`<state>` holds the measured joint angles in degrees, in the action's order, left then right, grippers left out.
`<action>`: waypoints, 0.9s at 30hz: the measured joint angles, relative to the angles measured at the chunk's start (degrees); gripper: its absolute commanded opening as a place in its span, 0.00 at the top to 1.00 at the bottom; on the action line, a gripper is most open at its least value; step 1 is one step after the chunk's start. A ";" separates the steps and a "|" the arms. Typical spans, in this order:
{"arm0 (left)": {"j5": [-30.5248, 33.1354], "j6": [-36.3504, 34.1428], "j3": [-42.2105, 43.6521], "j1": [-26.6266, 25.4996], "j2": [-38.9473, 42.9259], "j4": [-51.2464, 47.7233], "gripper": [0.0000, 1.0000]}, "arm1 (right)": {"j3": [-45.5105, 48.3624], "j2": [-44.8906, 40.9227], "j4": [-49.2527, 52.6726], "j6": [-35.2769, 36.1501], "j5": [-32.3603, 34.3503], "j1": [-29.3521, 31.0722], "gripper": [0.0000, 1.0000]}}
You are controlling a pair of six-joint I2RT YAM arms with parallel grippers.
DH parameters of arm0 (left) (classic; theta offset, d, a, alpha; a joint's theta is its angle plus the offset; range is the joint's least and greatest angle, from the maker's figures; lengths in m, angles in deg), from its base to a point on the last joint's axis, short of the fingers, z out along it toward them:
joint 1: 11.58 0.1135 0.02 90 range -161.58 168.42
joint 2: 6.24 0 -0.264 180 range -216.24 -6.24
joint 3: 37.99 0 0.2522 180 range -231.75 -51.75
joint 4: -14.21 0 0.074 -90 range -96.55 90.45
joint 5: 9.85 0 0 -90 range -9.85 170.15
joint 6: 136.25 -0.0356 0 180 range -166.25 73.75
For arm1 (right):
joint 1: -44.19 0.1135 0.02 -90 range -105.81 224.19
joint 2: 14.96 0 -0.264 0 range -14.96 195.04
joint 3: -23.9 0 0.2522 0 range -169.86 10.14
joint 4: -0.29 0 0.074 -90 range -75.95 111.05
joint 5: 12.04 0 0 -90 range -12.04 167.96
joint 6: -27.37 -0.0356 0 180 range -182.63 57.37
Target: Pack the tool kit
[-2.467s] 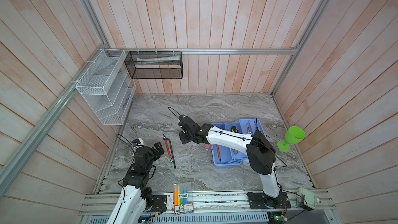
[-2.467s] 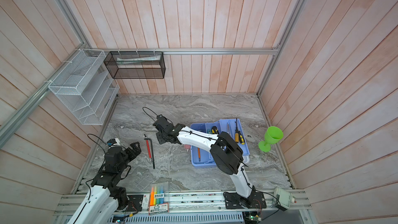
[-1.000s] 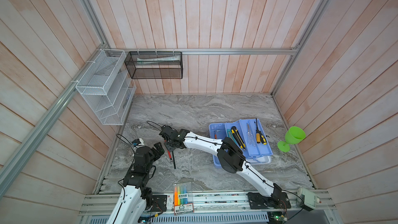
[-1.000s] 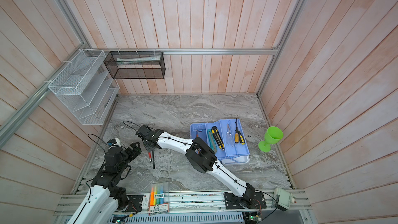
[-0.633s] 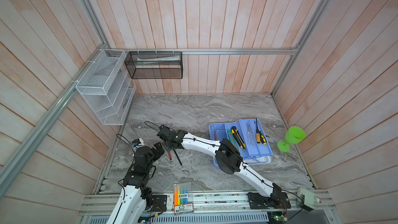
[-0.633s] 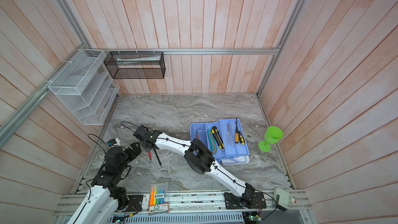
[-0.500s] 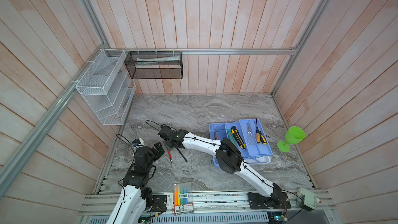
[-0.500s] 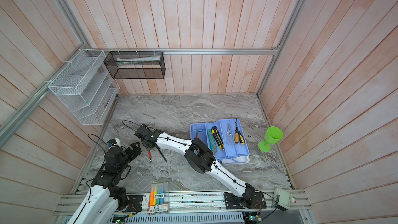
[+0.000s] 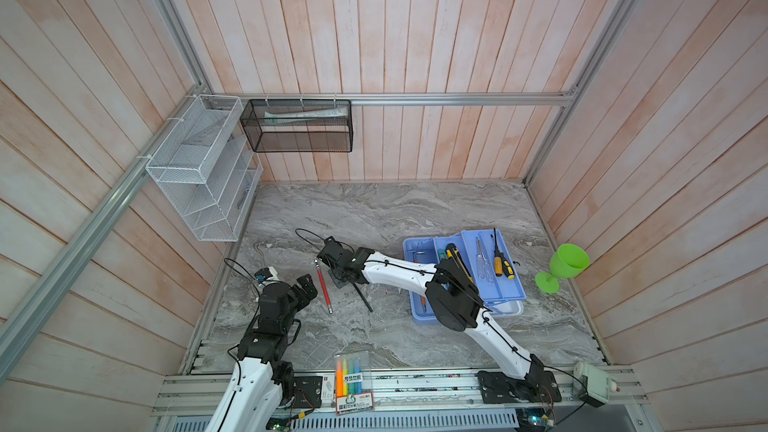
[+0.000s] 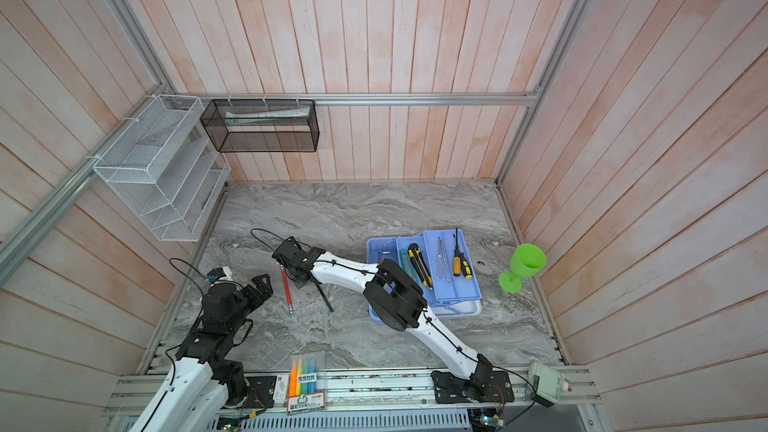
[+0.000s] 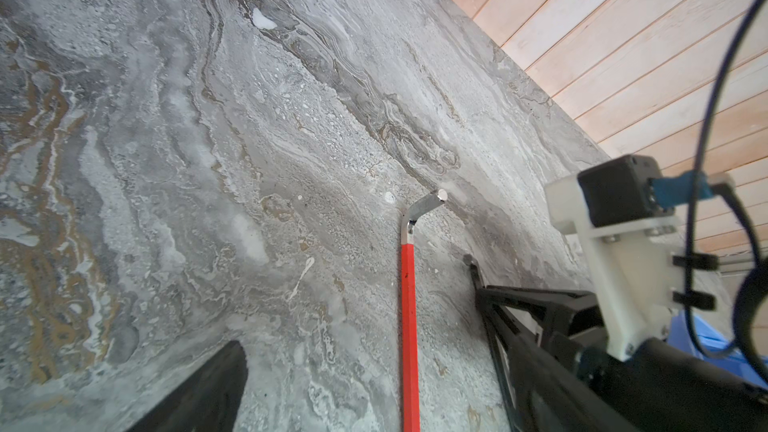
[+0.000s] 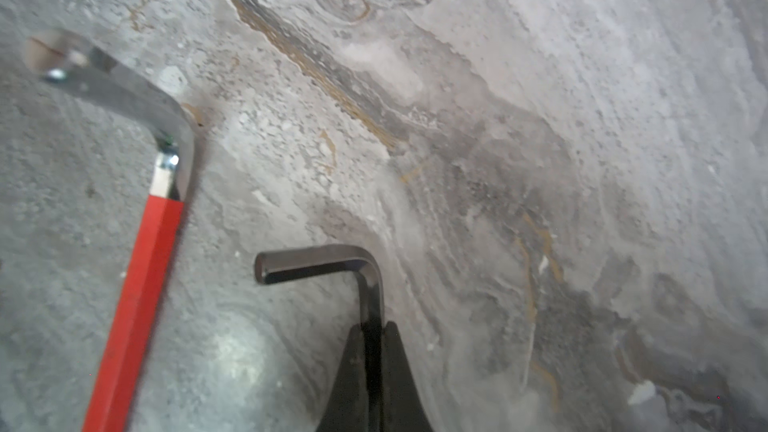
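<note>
The right claw (image 9: 340,279) is hanging low over the marble table (image 9: 374,209) in both top views (image 10: 300,280), gripping a black hex key (image 9: 362,299) just beside a red hex key (image 9: 324,288). The left claw (image 9: 306,286) is hovering near them with jaws wide apart, and the tool kit (image 9: 505,290) is sitting uncovered well to the right. In the left wrist view the red hex key (image 11: 408,317) is lying flat on the marble, and in the right wrist view the right claw (image 12: 372,328) is pressing shut on the long shank of the black hex key (image 12: 368,272).

Right gripper (image 12: 372,328) pinched tight, left gripper (image 9: 306,286) splayed.
</note>
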<state>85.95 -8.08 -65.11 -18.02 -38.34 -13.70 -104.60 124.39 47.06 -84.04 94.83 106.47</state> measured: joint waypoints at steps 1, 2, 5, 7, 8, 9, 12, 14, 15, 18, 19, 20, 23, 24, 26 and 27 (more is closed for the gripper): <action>0.00 0.00 0.00 0.00 0.00 0.00 0.00 | 2.12 -1.36 -0.44 -0.13 -0.24 -0.26 1.00; 0.02 0.00 0.00 0.00 0.00 0.02 0.00 | 4.11 -2.62 -0.57 -0.26 -0.42 -0.55 1.00; 0.02 -0.02 0.00 0.00 0.00 0.02 0.00 | 10.64 -7.45 -2.23 -1.11 -1.09 -1.70 1.00; 0.00 0.00 0.00 -0.02 0.00 0.00 0.00 | 14.34 -10.97 -3.41 -1.66 -1.33 -2.58 1.00; 0.02 -0.02 0.00 -0.02 0.00 0.02 0.00 | 15.67 -12.52 -3.91 -1.97 -1.31 -2.95 1.00; 0.02 -0.02 0.00 -0.02 0.00 0.00 0.00 | 17.14 -14.25 -4.74 -2.27 -1.29 -3.37 1.00; 0.02 0.00 0.00 -0.11 -0.11 0.02 0.00 | 20.57 -18.97 -6.60 -2.80 -1.18 -4.42 1.00; 0.02 -0.02 0.00 -0.11 -0.22 0.02 0.00 | 22.36 -21.55 -7.74 -3.04 -0.79 -4.94 1.00; 0.02 -0.02 0.00 -0.11 -0.26 0.02 0.00 | 23.32 -22.71 -8.22 -3.08 -0.46 -5.14 1.00; 0.00 -0.02 0.00 -0.11 -0.33 0.02 0.00 | 26.21 -25.38 -9.99 -3.34 0.39 -5.44 1.00; 0.00 -0.02 0.00 -0.11 -0.35 0.02 0.00 | 26.97 -25.79 -10.51 -3.48 0.52 -5.44 1.00; 0.00 -0.02 0.00 -0.11 -0.37 0.02 0.00 | 27.39 -25.88 -10.75 -3.65 0.55 -5.44 1.00; 0.00 0.00 0.00 -0.11 -0.37 0.02 0.00 | 27.80 -25.24 -11.15 -3.69 0.07 -5.44 1.00; 0.00 -0.02 0.00 -0.11 -0.37 0.02 0.00 | 27.80 -24.81 -11.37 -3.78 -0.15 -5.44 1.00; 0.00 -0.02 0.00 -0.11 -0.37 0.02 0.00 | 27.74 -23.67 -11.74 -3.87 -0.59 -5.44 1.00; 0.00 -0.02 0.00 -0.11 -0.37 0.02 0.00 | 27.69 -22.80 -11.93 -3.87 -0.90 -5.44 1.00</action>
<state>85.95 -8.10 -65.11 -18.13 -38.71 -13.68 -76.91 101.59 35.13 -87.91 93.93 101.03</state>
